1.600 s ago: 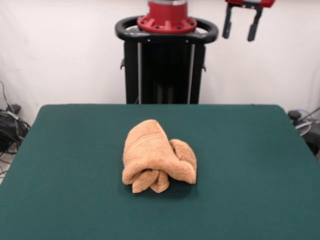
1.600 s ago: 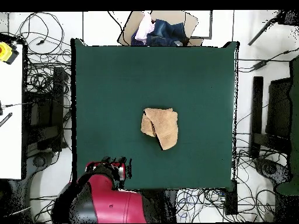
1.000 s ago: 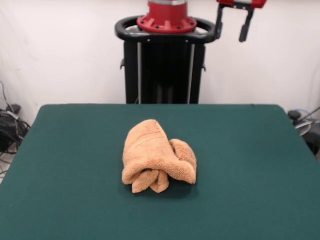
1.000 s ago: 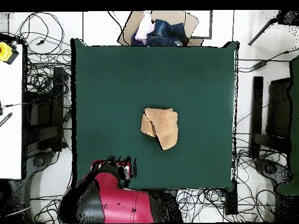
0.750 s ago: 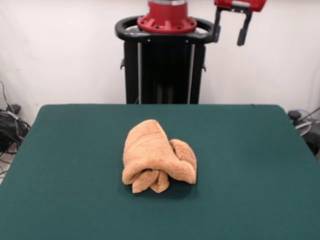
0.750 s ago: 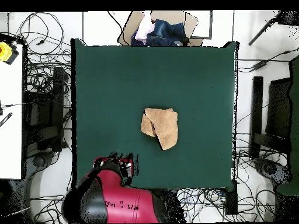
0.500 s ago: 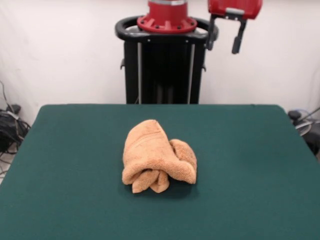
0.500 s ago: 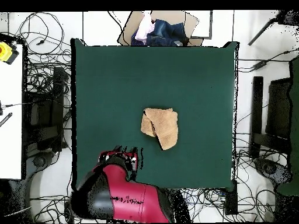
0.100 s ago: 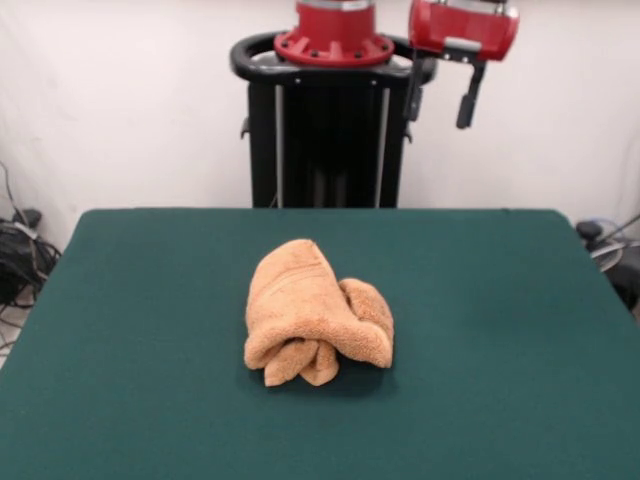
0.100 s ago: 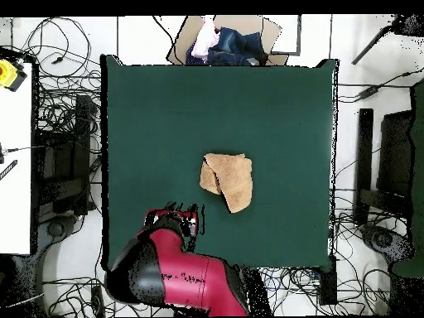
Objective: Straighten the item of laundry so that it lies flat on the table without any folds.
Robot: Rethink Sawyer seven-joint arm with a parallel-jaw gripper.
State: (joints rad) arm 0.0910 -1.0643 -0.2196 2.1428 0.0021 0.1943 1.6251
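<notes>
The item of laundry (image 9: 315, 315) is an orange-tan terry towel, crumpled into a folded heap near the middle of the dark green table (image 9: 500, 330). From above, the item of laundry (image 10: 228, 180) shows one flap doubled over the rest on the table (image 10: 166, 124). My gripper (image 9: 440, 112) hangs high over the table's far edge, well up and away from the towel. Its two black fingers stand apart and hold nothing. In the overhead view the gripper (image 10: 172, 224) sits at the table's bottom-left part, left of and below the towel.
A cardboard box of clothes (image 10: 224, 41) stands beyond the table's top edge in the overhead view. Cables (image 10: 58, 124) lie on the floor on both sides. The black pedestal (image 9: 330, 130) rises behind the table's far edge.
My gripper has come down and moved left in the front view, inward over the table edge toward the towel. The towel has not moved.
</notes>
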